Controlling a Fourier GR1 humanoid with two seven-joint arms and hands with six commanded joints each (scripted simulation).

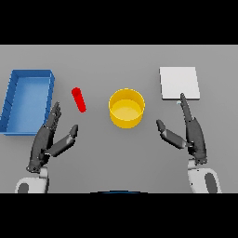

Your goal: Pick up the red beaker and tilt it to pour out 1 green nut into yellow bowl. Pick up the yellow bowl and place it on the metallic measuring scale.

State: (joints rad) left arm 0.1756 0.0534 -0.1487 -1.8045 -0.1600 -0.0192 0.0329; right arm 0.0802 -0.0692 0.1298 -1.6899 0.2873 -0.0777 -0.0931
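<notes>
Both hands, left hand (48, 137) and right hand (189, 132), are spread wide, holding nothing; red beaker (78, 99) sits left of yellow bowl (126, 108), scale (179, 83) far right.

No readable text or markings anywhere

Dark grey left hand (45, 142), dark grey right hand (193, 135), slender segmented fingers, white forearms with grey panels

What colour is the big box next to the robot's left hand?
The box is blue, inside and out. It shows in the head view, at the table's left side.
</notes>
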